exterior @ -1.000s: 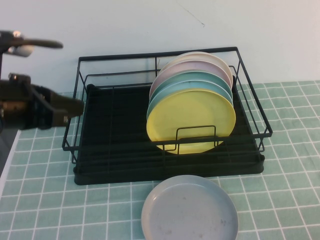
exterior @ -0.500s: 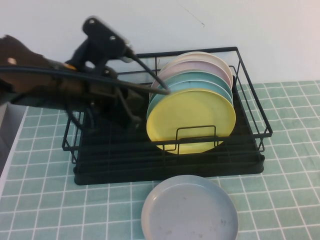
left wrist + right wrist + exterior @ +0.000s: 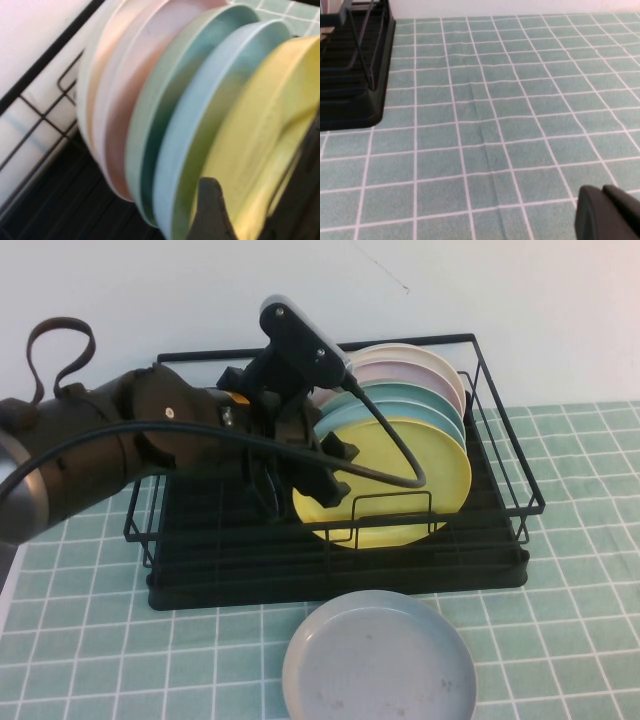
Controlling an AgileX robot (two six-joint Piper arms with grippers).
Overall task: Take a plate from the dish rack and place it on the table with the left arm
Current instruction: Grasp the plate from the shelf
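Reaching in from your left, the left arm (image 3: 110,445) stretches over the dish rack (image 3: 240,540), strap loop (image 3: 58,352) sticking up near its rear end. Your left gripper (image 3: 325,480) sits at the left edge of the yellow plate (image 3: 400,485), and the wrist view shows its dark fingers (image 3: 212,210) spread, one on either side of that plate's rim; you cannot tell whether they press on it yet, so call it parted around the rim, not clenched. A black cable (image 3: 400,455) loops across the plate's face. The yellow plate (image 3: 265,130) stands on edge in the rack, frontmost of a stack leaning toward the back: behind it a light blue plate (image 3: 395,412), a green plate (image 3: 400,392), a pink plate (image 3: 405,370) and a cream plate (image 3: 415,352) at the rear. Wrist view gives the same order, light blue (image 3: 215,125) just beside the yellow. The rack sits on the green tiled table (image 3: 580,570), by the white wall. A grey plate (image 3: 378,658) lies flat on the tiles just in front of the rack, right of centre. Your right gripper (image 3: 607,212) hangs low over bare tiles well to the right of the rack's corner (image 3: 350,85); only a dark tip shows.
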